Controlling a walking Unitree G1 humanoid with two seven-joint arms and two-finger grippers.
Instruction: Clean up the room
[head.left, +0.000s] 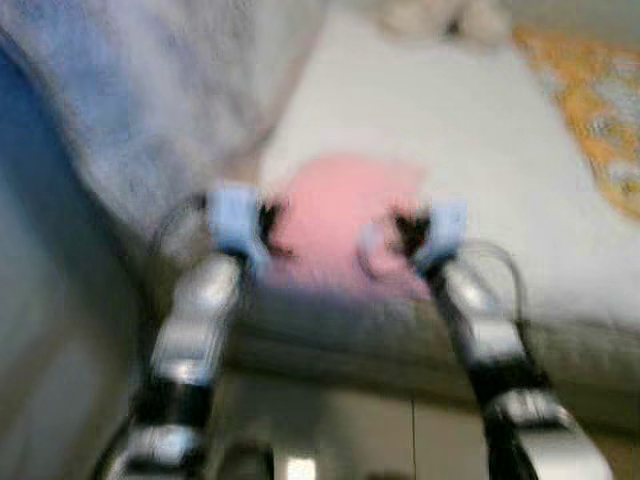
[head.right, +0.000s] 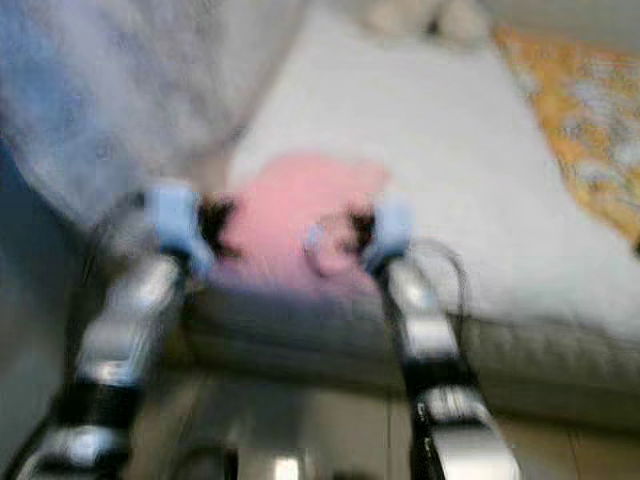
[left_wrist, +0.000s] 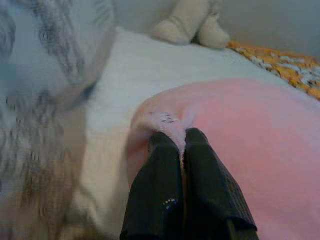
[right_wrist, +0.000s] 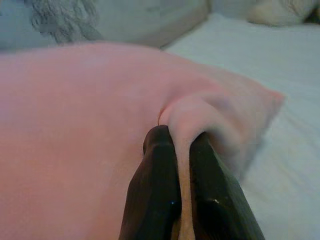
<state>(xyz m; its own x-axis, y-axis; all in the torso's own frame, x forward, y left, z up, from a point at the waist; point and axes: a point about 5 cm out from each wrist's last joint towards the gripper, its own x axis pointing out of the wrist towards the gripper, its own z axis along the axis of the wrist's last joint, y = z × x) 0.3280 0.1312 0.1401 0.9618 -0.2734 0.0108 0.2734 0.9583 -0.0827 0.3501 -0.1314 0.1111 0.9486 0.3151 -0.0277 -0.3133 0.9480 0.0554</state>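
Pink pillow (head.left: 340, 225) on white bed (head.left: 480, 150), left hand (left_wrist: 181, 137) and right hand (right_wrist: 181, 135) each pinching its edge

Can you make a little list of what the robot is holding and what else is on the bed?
held thing: pink pillow
left gripper: shut on one edge of it
right gripper: shut on a fold at its other side
where: near edge of the white bed
also there: cream plush toy, grey patterned blanket, orange patterned cover
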